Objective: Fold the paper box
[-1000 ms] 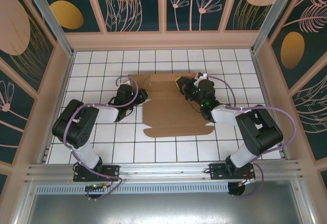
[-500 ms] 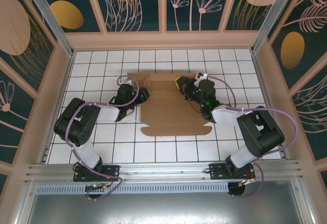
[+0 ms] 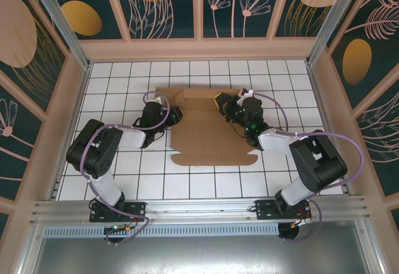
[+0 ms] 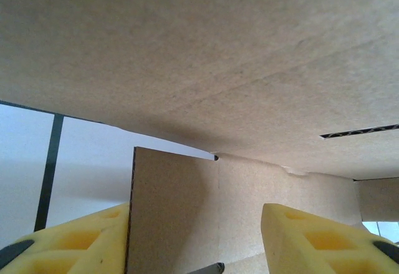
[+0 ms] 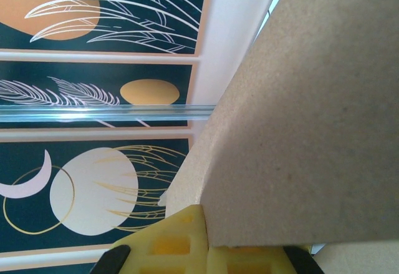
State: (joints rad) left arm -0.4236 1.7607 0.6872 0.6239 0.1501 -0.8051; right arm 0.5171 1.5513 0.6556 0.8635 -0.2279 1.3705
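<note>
right end effector [image 5: 209,250] | clamped on paper box [image 5: 312,130] | patterned wall [image 5: 93,130] behind
</note>
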